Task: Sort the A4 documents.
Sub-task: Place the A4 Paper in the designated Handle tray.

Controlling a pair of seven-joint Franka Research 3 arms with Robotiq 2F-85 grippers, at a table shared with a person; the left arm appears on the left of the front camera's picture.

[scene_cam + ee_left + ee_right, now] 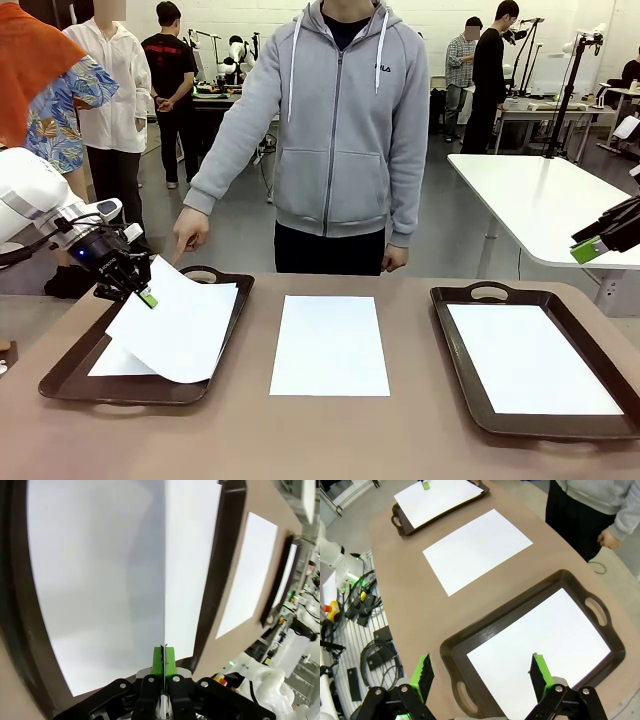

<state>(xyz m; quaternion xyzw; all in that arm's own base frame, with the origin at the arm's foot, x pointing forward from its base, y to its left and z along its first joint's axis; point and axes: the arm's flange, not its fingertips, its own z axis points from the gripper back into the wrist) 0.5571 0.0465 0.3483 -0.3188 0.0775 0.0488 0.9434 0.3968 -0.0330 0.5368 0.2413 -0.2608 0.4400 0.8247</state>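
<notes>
My L claw (147, 296) is clamped on the edge of a sheet (185, 325) held up over the L tray (72, 372), R claw (481, 658) gaping above the R tray (520, 607), so I'd carry slow & level, w/ its free end clearing the rim, not dragging the lower sheet (115, 362).

We saw the middle sheet (330, 345) on the bench (330, 440) between the left tray (65, 372), with raised sheet (180, 325) over bottom sheet (112, 362), and the right tray (475, 380), holding the right sheet (530, 360).
</notes>
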